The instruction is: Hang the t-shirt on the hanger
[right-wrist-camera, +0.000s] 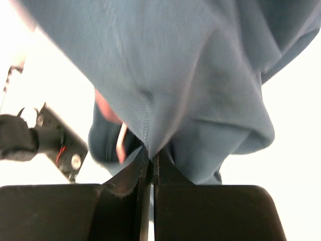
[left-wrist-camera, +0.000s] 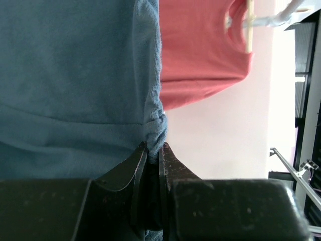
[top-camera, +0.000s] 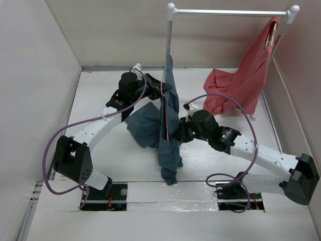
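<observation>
The slate-blue t-shirt point(top-camera: 169, 131) hangs bunched in the air between my two grippers, in front of the hanger's left pole point(top-camera: 169, 47), with its tail reaching the near table edge. The hanger's silver rod point(top-camera: 230, 12) runs across the back, well above the shirt. My left gripper point(top-camera: 163, 91) is shut on a fold at the shirt's upper part; its wrist view shows the cloth point(left-wrist-camera: 75, 75) pinched between the jaws point(left-wrist-camera: 154, 146). My right gripper point(top-camera: 177, 131) is shut on the shirt lower down; its wrist view shows the cloth point(right-wrist-camera: 175, 75) clamped at the tips point(right-wrist-camera: 152, 153).
A red shirt point(top-camera: 246, 83) hangs on a wooden hanger at the rod's right end and drapes onto the table; it also shows in the left wrist view point(left-wrist-camera: 200, 50). Beige walls enclose the white table point(top-camera: 100, 95) on the left, back and right.
</observation>
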Controlling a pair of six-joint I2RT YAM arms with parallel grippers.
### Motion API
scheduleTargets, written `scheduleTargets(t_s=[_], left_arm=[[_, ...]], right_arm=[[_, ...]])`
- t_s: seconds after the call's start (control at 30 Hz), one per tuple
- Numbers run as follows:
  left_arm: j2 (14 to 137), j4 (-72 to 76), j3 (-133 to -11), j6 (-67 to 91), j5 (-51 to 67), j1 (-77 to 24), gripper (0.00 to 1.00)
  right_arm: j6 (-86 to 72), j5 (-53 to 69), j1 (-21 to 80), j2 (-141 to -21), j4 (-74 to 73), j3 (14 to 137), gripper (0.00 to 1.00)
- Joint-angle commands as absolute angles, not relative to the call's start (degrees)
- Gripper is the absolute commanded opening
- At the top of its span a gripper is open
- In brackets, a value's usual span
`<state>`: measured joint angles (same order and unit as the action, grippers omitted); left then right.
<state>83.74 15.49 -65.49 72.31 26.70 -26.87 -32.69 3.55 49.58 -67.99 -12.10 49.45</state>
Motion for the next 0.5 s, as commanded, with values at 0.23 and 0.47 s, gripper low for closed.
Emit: scheduleTargets(t_s=[0.23,0.47], left_arm=[[87.45,19.51,-75.5,68.12,23.03,-26.02,0.0],[88.33,21.09,-72.51,68.29,23.64,-26.02,0.0]], right_arm=[[-28.13,12.65,49.92,-61.52,-25.66,61.7,0.0],[-26.72,14.5,49.92,-65.56,-25.14,71.19,0.0]])
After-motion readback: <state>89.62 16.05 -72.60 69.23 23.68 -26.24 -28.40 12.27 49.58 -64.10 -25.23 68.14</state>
